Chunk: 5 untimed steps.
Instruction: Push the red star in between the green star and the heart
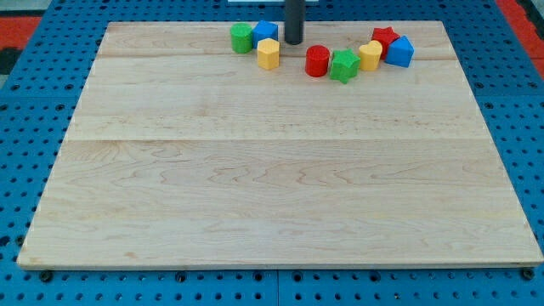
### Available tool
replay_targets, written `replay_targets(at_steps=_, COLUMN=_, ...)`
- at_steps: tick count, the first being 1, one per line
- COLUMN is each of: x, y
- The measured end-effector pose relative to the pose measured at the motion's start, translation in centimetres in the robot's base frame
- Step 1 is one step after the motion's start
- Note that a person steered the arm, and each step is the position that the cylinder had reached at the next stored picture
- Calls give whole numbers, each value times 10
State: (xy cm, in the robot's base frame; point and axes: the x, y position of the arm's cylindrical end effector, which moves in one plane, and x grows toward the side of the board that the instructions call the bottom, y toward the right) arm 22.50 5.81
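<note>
The red star (384,36) lies near the view's top right, behind the yellow heart (370,55) and touching the blue block (399,52) on its right. The green star (343,65) sits just left of the heart, touching it. A red cylinder (317,61) stands left of the green star. My tip (293,41) rests on the board near the top edge, left of the red cylinder and well left of the red star.
A green block (242,37), a blue block (265,33) and a yellow block (269,53) cluster just left of my tip. The wooden board (272,187) lies on a blue pegboard table.
</note>
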Motion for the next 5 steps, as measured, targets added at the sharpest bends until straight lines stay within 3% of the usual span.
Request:
replay_targets(at_steps=1, x=-23, y=100)
replay_targets(at_steps=2, x=-17, y=151)
replay_targets(at_steps=4, x=67, y=81)
replay_targets(at_steps=5, x=89, y=99)
